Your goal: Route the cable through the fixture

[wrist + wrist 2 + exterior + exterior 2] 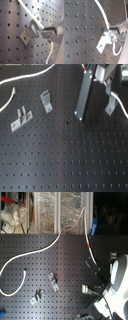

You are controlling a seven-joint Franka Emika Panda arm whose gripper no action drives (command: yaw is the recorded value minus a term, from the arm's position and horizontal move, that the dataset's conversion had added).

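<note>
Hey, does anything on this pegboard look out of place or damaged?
Nothing looks damaged. The long thin white cable sprawls loosely across the black perforated board, clear of the two small grey metal brackets in the second exterior view.

We see a matt black perforated desk (75, 159), metal by its look. The brackets (46, 100) on it are dull grey brushed metal. The cable (35, 254) has a smooth white plastic-looking jacket with a red tape band (89, 241). The claw (50, 31) parts look like bare metal.

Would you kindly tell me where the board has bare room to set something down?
The board is bare along the first exterior view's whole lower half, below both brackets. It is crowded up top, where the cable and gripper sit.
</note>
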